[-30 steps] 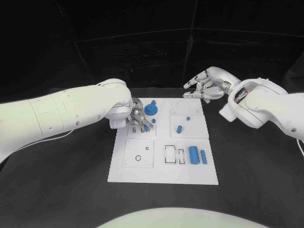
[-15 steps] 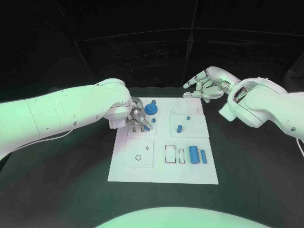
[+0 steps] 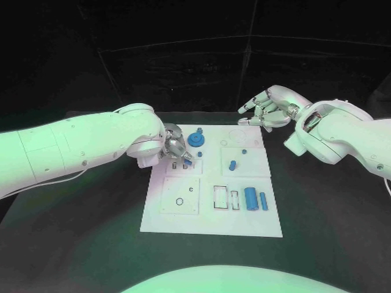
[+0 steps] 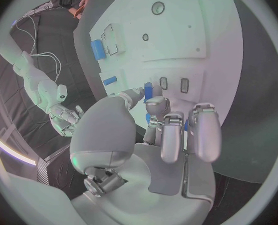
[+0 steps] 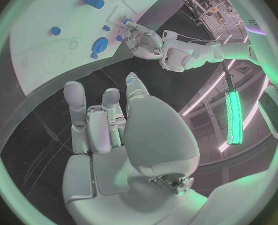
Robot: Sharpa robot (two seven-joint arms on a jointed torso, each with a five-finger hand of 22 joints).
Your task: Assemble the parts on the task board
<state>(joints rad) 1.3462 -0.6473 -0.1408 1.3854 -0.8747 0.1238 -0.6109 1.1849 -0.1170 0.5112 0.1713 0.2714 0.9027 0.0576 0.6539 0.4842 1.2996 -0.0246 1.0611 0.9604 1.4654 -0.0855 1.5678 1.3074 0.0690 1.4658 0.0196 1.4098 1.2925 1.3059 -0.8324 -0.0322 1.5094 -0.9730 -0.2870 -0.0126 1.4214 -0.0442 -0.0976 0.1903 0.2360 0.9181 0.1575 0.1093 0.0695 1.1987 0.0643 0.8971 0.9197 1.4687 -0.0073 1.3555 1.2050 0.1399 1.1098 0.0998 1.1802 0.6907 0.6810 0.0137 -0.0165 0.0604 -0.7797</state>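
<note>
Black table (image 3: 90,244) and dark surroundings frame the white board (image 3: 211,220), which lies square in front of the robot so both arms can reach it.

At the board's near-left corner of the far half, the left hand (image 3: 176,149) is bent down over a small plate with slots. In the left wrist view its fingers (image 4: 170,130) curl toward the thumb, and a small blue peg (image 4: 148,91) shows at the fingertips; it looks pinched there, probably so it can be stood in one of the slots just beyond (the contact itself is partly hidden). Just beside that hand stands a blue knob (image 3: 195,140), already seated on the board.

A short piece (image 3: 233,164) stands upright in the right-hand plate, and other parts lie loose: a cylinder (image 3: 249,198) with a slimmer pin (image 3: 261,201) beside it toward the near right, next to two empty rectangular frames. These seem parked within reach for later steps.

The right hand (image 3: 264,113) hangs off the far edge of the board, fingers loosely apart and holding nothing, likely kept clear while the left works.
</note>
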